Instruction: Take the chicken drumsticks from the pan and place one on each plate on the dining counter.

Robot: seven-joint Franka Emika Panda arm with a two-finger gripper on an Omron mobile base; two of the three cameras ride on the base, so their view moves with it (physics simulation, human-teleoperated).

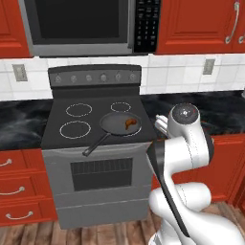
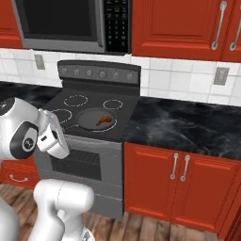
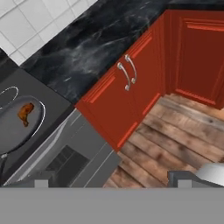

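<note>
Nearest the base cameras, the white Franka arm with dark joints (image 1: pixel 184 143) is folded upward in front of the stove, its round elbow cap level with the cooktop's front edge. Its two-finger gripper (image 3: pixel 109 183) shows as two small dark tips at the bottom of the hand view, spread wide apart and holding nothing, hanging over the brown wooden plank floor (image 3: pixel 175 140) beside the red base cabinet with two silver handles (image 3: pixel 127 87).

On the grey freestanding stove with a black glass cooktop (image 1: pixel 91 124), the round black shallow frying pan (image 1: pixel 117 123) sits on the front right burner ring, its long thin handle running toward the front left past the cooktop's edge. One small golden-brown chicken drumstick (image 1: pixel 129 123) lies inside the pan, toward its right side; the hand view shows the same piece (image 3: pixel 25 113) resting on the pan's floor. Only one drumstick can be made out in the pan.

Black marble worktop with white veining (image 2: pixel 188 124) runs along both sides of the stove over red cabinets. Above the stove hangs a grey microwave with a dark door and button panel (image 1: pixel 86 24); its keypad markings are too small to read. White wall tiles (image 2: pixel 179 80) carry grey outlets. No brand name or legible writing shows anywhere.
</note>
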